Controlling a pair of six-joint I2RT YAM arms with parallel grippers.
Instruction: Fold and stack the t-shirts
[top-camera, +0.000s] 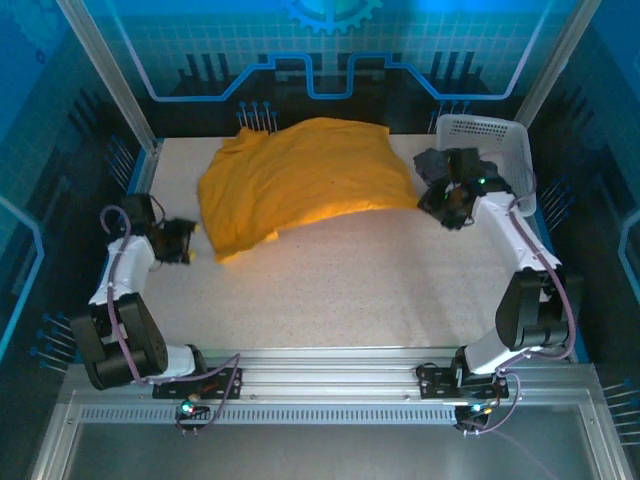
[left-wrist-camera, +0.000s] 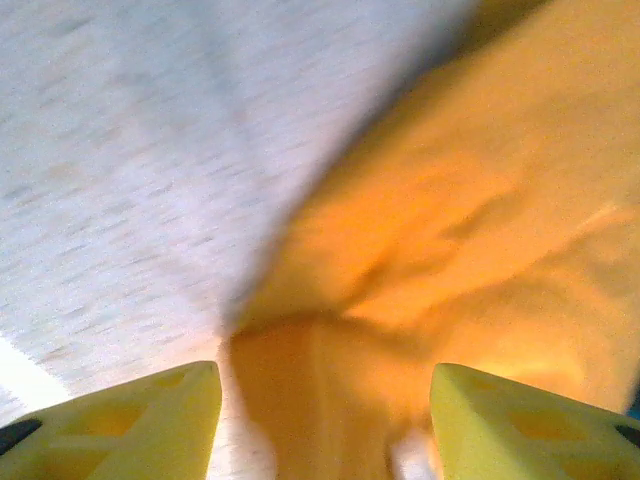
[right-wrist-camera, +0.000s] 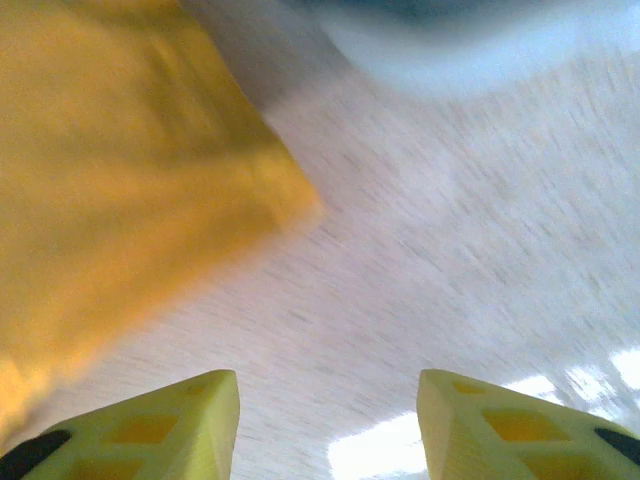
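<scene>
The table (top-camera: 350, 290) is mostly bare speckled top. The orange-yellow t-shirt (top-camera: 300, 180) lies in a loose, puffy heap along the far edge, about midway, and doesn't look folded flat yet imo. A white basket (top-camera: 485, 135) sits in the far right corner. The left gripper (top-camera: 183, 240) is at the shirt's near-left corner, and the right gripper (top-camera: 452, 200) is at its right edge, just beside the basket.

What could go wrong: both sets of fingers (left-wrist-camera: 150, 420) are spread and grasping nothing, so a bad grab seems likely from here. On the left, bunched cloth runs in between the fingers, so a pinch there could catch several layers and drag the whole heap instead of one edge. On the right they stand over bare table, so closing there gets air. A swing outward could also knock the basket.

View stuff: the top camera gives the whole layout plus the basket, but I can't read the jaws from it. The left wrist view shows the fabric sitting in the gap. The right wrist view shows the shirt's corner off to the left, apart from the fingers.
</scene>
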